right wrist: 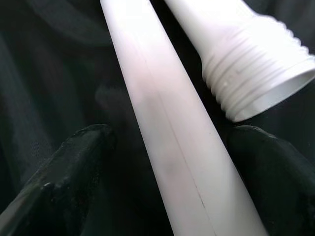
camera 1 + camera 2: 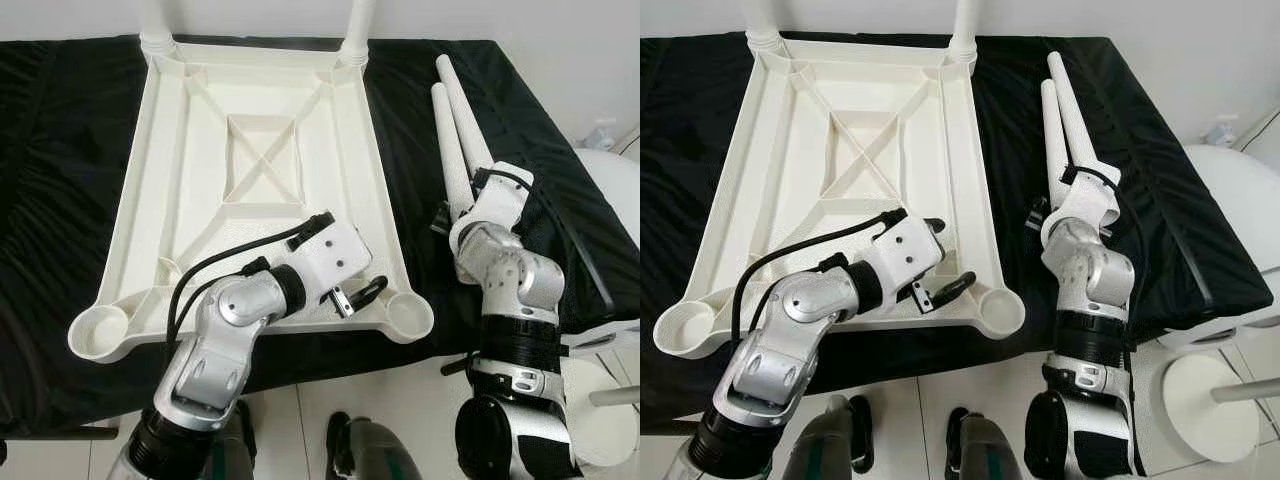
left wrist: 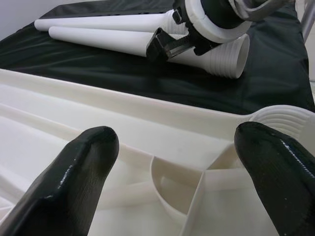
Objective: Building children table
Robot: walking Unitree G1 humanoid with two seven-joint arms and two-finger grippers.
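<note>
One tabletop (image 2: 250,110), two fitted legs (image 2: 357,30), two loose legs (image 2: 450,140)

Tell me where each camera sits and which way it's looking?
Left eye view: on the head, looking down at the upside-down white plastic tabletop on black cloth; both silver arms show.
Right eye view: beside it, same scene, including two loose white plastic legs.
Left wrist view: on the left arm, looking along the open left gripper over the tabletop's near right corner.
Right wrist view: on the right arm, its open right gripper straddling one leg.
Shared: the wrist views both show those loose legs.
</note>
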